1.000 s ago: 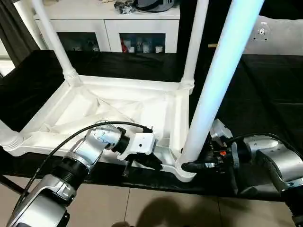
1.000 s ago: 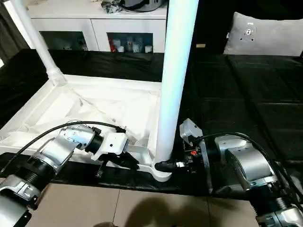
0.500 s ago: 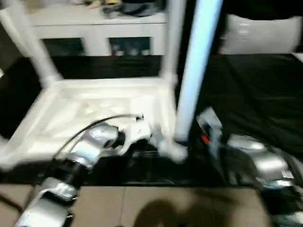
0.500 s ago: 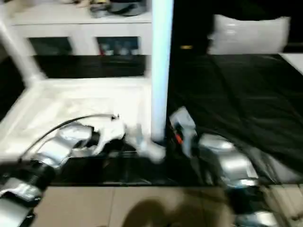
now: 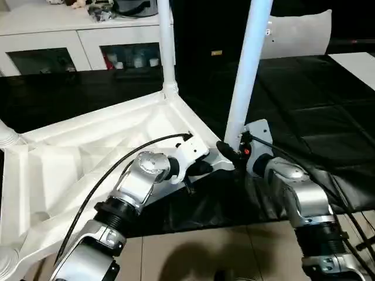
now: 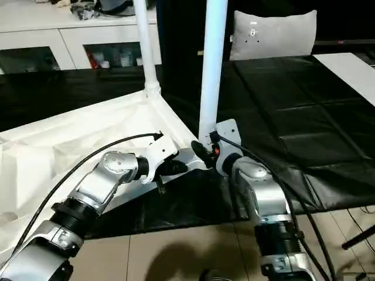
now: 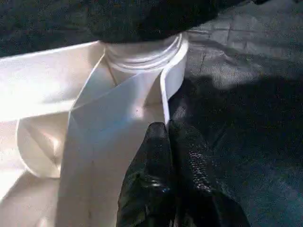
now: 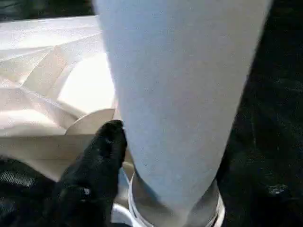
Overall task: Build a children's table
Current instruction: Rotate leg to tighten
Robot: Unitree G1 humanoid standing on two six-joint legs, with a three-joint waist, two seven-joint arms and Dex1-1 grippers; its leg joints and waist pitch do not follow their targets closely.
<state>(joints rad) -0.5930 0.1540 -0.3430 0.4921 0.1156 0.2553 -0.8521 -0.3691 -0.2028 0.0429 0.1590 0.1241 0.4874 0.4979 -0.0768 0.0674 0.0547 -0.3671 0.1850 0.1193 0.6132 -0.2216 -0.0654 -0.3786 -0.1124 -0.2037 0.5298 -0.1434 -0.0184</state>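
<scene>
The upturned children's table (image 5: pixel 76 152) lies on the black-draped worktop (image 5: pixel 304 111). Left tool (image 7: pixel 166 137) — fingers pressed together — rests at its corner rim; right tool (image 5: pixel 229 153) is beside the near leg (image 5: pixel 249 64) at its base.

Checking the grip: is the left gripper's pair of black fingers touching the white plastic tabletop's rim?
Touching. In the left wrist view, the left gripper is shut, fingertips pressed against the tabletop's rim.

A home-like room; white cabinet (image 5: pixel 76 44) with glass doors showing small items, grey cushion (image 6: pixel 272 34), tiled floor (image 5: pixel 205 252)
</scene>
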